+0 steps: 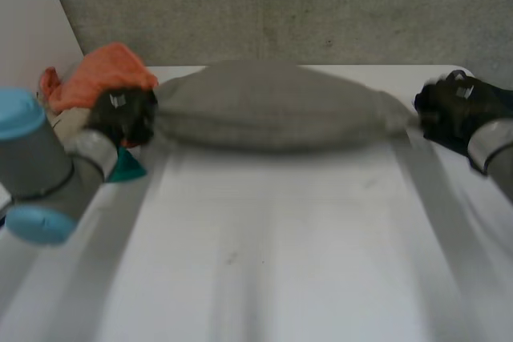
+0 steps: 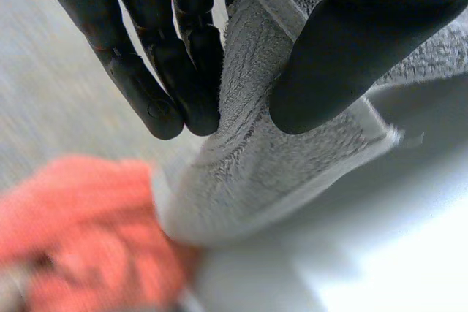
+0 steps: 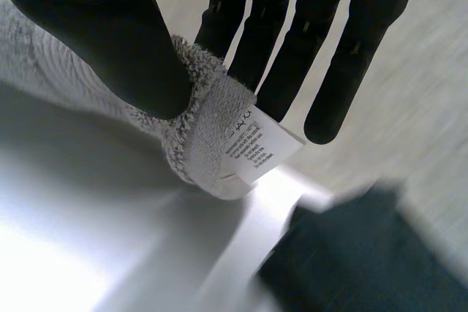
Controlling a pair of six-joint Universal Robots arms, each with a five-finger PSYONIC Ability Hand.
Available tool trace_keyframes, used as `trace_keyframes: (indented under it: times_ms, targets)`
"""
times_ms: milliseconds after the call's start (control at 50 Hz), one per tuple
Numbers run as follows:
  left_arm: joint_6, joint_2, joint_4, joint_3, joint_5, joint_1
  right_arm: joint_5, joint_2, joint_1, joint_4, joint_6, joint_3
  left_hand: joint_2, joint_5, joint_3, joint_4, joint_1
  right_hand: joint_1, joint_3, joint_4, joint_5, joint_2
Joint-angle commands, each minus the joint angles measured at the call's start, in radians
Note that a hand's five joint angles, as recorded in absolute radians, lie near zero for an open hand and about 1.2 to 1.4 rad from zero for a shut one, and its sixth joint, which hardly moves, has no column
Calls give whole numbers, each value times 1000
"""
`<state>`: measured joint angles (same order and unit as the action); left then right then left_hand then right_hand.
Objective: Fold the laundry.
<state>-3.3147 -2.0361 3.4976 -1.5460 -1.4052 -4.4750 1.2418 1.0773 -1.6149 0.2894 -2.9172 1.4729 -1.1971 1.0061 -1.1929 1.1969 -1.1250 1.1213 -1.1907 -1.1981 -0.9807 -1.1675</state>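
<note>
A grey towel hangs stretched between my two hands above the far part of the white table. My left hand pinches its left end; in the left wrist view the thumb presses the towel's edge against the fingers. My right hand pinches the right end. In the right wrist view the thumb and fingers clamp the towel's corner, where a white care label sticks out.
An orange cloth lies bunched at the table's far left corner, just behind my left hand, and a teal cloth peeks out below that hand. A dark cloth lies on the table beneath my right hand. A grey wall stands behind the table.
</note>
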Motion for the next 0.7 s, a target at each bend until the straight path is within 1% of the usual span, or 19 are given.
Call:
trace_keyframes:
  times_ms: [20, 40, 80, 120, 140, 220, 260, 360, 380, 440, 460, 520, 540, 600, 660, 680, 700]
  targets:
    - [-123, -76, 29, -174, 89, -30, -59, -74, 13, 24, 150, 158, -41, 58, -46, 42, -113, 275, -206, -198, -241, -229]
    - [-140, -81, 20, -174, 86, -29, -58, -74, 12, 19, 164, 165, -6, 23, -10, 6, -78, 275, -206, -198, -241, -229]
    - [-180, -78, -20, -168, 63, -27, -58, -66, 10, 1, 193, 179, 216, -200, 212, -216, 144, 275, -206, -198, -241, -229]
    - [-198, -59, -46, -160, 45, -24, -58, -56, 10, -7, 193, 182, 492, -475, 488, -492, 420, 275, -206, -198, -241, -229]
    - [-209, -37, -63, -155, 22, -20, -58, -40, 9, -10, 188, 188, 671, -654, 666, -670, 599, 275, -206, -198, -241, -229]
    - [-209, 22, -81, -157, -38, 0, -56, 7, 12, -10, 174, 199, 839, -823, 835, -839, 767, 275, -206, -198, -241, -229]
    - [-207, 39, -80, -160, -53, 14, -55, 21, 12, -13, 171, 201, 863, -847, 859, -863, 791, 275, -206, -198, -241, -229]
    - [-212, 45, -72, -181, -96, 91, -22, 44, 20, -9, 158, 211, 910, -894, 906, -910, 838, 275, -206, -198, -241, -229]
    - [-215, 28, -63, -180, -109, 111, -10, 47, 24, -9, 154, 208, 910, -894, 906, -910, 838, 275, -206, -198, -241, -229]
    - [-226, -10, -49, -172, -138, 129, 7, 52, 26, -15, 156, 205, 910, -894, 906, -910, 838, 275, -206, -198, -241, -229]
    - [-235, -36, -46, -164, -164, 134, 16, 55, 26, -13, 154, 204, 910, -894, 906, -910, 838, 275, -206, -198, -241, -229]
    - [-252, -70, -45, -149, -210, 140, 25, 56, 26, -12, 151, 204, 910, -894, 906, -910, 838, 275, -206, -198, -241, -229]
    - [-256, -87, -40, -138, -239, 141, 34, 55, 26, -9, 151, 204, 910, -894, 906, -910, 838, 275, -206, -198, -241, -229]
    - [-258, -107, -32, -120, -277, 138, 45, 52, 26, -7, 154, 202, 896, -879, 891, -896, 824, 275, -206, -198, -241, -229]
    - [-258, -118, -11, -94, -325, 128, 67, 44, 27, -7, 156, 195, 819, -803, 815, -819, 747, 275, -206, -198, -241, -229]
    - [-256, -118, 3, -85, -352, 114, 73, 44, 29, -7, 156, 192, 796, -779, 792, -796, 724, 275, -206, -198, -241, -229]
    - [-255, -116, 11, -82, -362, 105, 82, 44, 32, -7, 156, 188, 784, -768, 780, -784, 712, 275, -206, -198, -241, -229]
